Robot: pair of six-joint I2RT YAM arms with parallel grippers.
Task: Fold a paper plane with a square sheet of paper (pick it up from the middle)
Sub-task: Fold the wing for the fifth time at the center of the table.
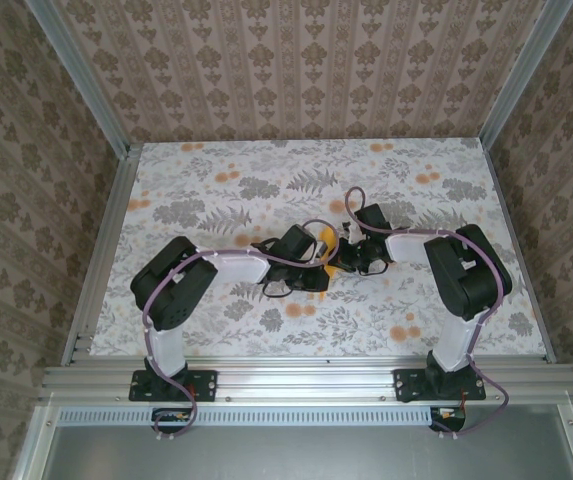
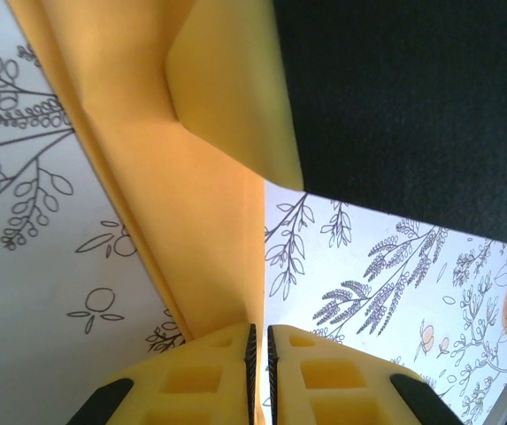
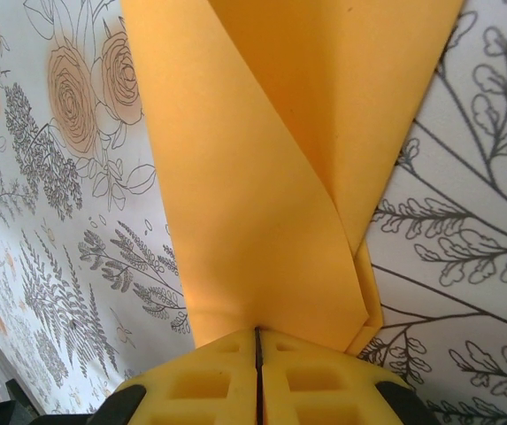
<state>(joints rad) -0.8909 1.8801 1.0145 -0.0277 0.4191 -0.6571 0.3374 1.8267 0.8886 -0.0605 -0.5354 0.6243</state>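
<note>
Left jaws: the left gripper [image 2: 260, 329] has its yellow fingers almost touching, with just a sliver between them. The orange sheet of paper [image 2: 200, 230] runs straight down into that sliver, so we read it as a light pinch on the paper's edge.
Right jaws: the right gripper [image 3: 257, 332] is clamped tight on a folded corner of the same sheet, with the layers stacked right at the fingertips.
Paper: it's partly folded, one flap doubled over another, and strung between the two grippers near mid-table. It looks to be lying on the surface, though we can't be sure. No plane yet.
Around it: there's a floral tablecloth [image 1: 216, 190] underneath. A dark block [image 2: 412, 106] hangs just over the paper in the left wrist view, and we guess it's part of the other arm.
Worry 1: both ends are pinched, so if the arms drift apart the thin sheet could tear at a crease.
Worry 2: the left pinch looks like the weaker one. A twist there could let the edge slide out and leave the next fold crooked.
Worry 3: the grippers sit really close together, so a careless turn could knock one into the other.
</note>
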